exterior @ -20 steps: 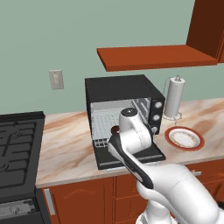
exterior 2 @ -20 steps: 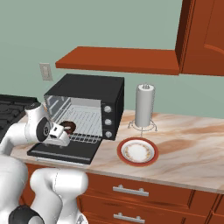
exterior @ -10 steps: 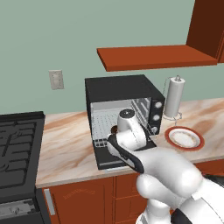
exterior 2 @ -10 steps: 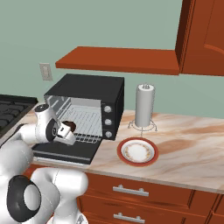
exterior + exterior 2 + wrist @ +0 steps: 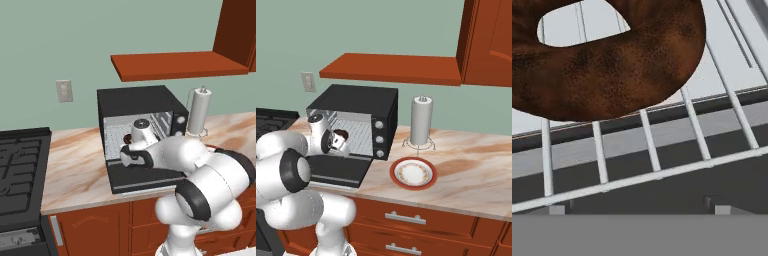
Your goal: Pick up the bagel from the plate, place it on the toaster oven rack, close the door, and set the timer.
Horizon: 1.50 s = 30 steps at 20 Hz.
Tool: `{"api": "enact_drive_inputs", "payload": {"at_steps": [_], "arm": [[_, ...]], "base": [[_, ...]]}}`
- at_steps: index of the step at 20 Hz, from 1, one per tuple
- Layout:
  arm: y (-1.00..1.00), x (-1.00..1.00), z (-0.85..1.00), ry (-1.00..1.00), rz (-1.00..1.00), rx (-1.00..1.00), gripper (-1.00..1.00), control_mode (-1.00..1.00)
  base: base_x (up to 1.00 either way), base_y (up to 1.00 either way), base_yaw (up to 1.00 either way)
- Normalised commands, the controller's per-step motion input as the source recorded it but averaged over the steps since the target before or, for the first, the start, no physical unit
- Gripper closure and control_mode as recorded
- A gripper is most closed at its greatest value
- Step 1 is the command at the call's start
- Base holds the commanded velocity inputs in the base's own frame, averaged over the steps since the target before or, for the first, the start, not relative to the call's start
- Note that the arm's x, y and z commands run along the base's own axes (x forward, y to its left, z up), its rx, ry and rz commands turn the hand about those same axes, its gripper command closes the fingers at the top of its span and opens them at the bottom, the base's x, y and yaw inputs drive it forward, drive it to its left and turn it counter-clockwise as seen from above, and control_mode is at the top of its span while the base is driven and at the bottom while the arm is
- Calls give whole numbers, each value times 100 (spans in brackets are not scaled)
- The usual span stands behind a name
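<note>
The dark-brown bagel (image 5: 612,60) lies over the silver bars of the toaster oven rack (image 5: 652,175), close in front of my hand. From the right it shows as a small brown ring (image 5: 341,135) just inside the black oven's cavity. My gripper (image 5: 639,210) is open, its two tips set wide apart at the bottom edge with nothing between them. The hand (image 5: 126,150) reaches into the oven mouth above the lowered door (image 5: 145,177). The red-rimmed plate (image 5: 414,173) sits bare on the counter right of the door (image 5: 336,170).
A tall white paper-towel roll (image 5: 421,120) stands right of the oven, behind the plate. The oven's knobs (image 5: 378,135) line its right front panel. A dark stove (image 5: 20,165) lies to the left. A red-brown shelf (image 5: 175,65) hangs above the oven.
The arm has stretched forward and the hand has gone deeper into the oven mouth, carrying the bagel further in over the rack.
</note>
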Motion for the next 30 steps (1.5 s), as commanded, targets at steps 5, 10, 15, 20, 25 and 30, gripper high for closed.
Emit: {"api": "enact_drive_inputs", "payload": {"at_steps": [5, 10, 15, 20, 25, 30], "arm": [[0, 62, 5, 0, 0, 0, -100, -100], [0, -77, 42, -1, 0, 0, -100, -100], [0, -100, 57, 0, 3, 0, -100, -100], [35, -96, 37, 8, 24, -2, -100, -100], [92, -79, 9, 12, 48, -17, -100, -100], [97, -74, 0, 4, 40, -28, -100, -100]], "base": [[0, 0, 0], [0, 0, 0], [0, 0, 0], [0, 0, 0], [0, 0, 0], [0, 0, 0]]}}
